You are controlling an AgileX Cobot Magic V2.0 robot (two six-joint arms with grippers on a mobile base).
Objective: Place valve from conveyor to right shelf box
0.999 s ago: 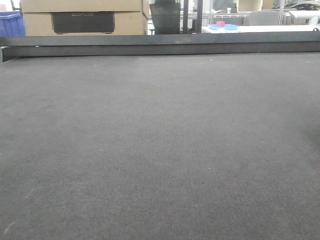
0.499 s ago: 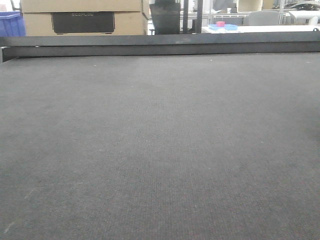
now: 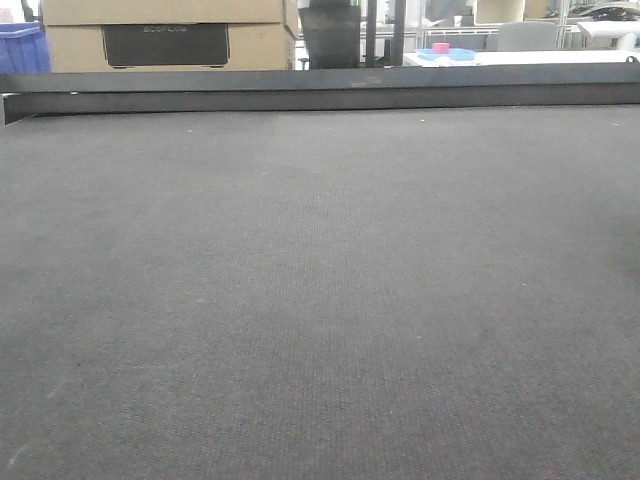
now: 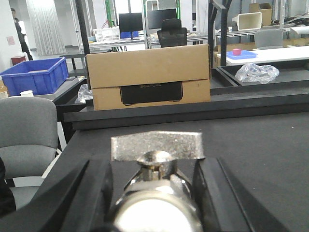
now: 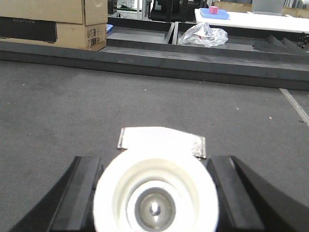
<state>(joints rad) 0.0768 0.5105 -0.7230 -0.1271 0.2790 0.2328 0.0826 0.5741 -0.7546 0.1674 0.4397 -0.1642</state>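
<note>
Fingers point(image 4: 89, 193) of the left tool point(image 4: 154, 179) are black and sit at 6 o'clock in the left wrist view. They press on both sides of a shiny valve point(image 4: 157, 147), so this tool is clenched around it. The flat silver lever of the valve points to 12 o'clock. The dark conveyor point(image 4: 260, 145) lies under it. A grey chair point(image 4: 26, 130) is at 9 o'clock and a blue bin point(image 4: 36, 77) is at 10 o'clock. A brown cardboard box point(image 4: 149, 75) stands at 12 o'clock, past the black rail point(image 4: 193, 108). A clear plastic bag point(image 4: 258, 72) lies at 2 o'clock.

In the front view the grey belt fills almost everything. The rail runs across at 12 o'clock. No tool shows here.

In the right wrist view the right tool point(image 5: 157, 193) is at 6 o'clock. It is clenched on the other valve point(image 5: 154, 179), with one black finger on each side. This one shows its round white base with a metal middle. Its silver lever lies just above, toward 12 o'clock. The belt is under it too.
</note>
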